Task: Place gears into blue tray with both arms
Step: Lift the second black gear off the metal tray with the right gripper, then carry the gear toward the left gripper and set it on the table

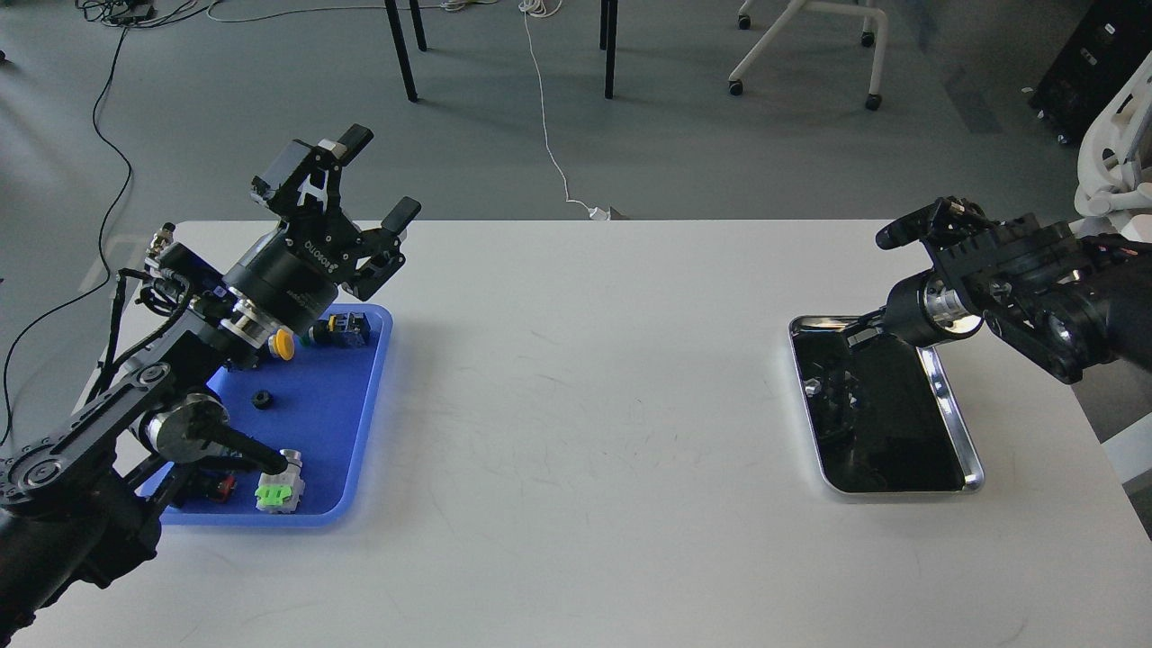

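Note:
One small black gear [262,400] lies in the blue tray [337,423] at the table's left side. My left gripper [380,175] hangs above the tray's far end, tilted up and away, open with nothing between its fingers. At the far right, my right gripper [909,232] hovers just inside the steel tray's far edge. It is dark and seen nearly end-on, so its fingers cannot be told apart, and no gear shows in it.
Push-button switches share the blue tray: a yellow one [282,344], a green-and-black one [346,328], a green-white one [279,493] and a red one [220,486]. A shiny steel tray [976,468] sits at the right, mirroring my arm. Chair legs and cables lie beyond the table.

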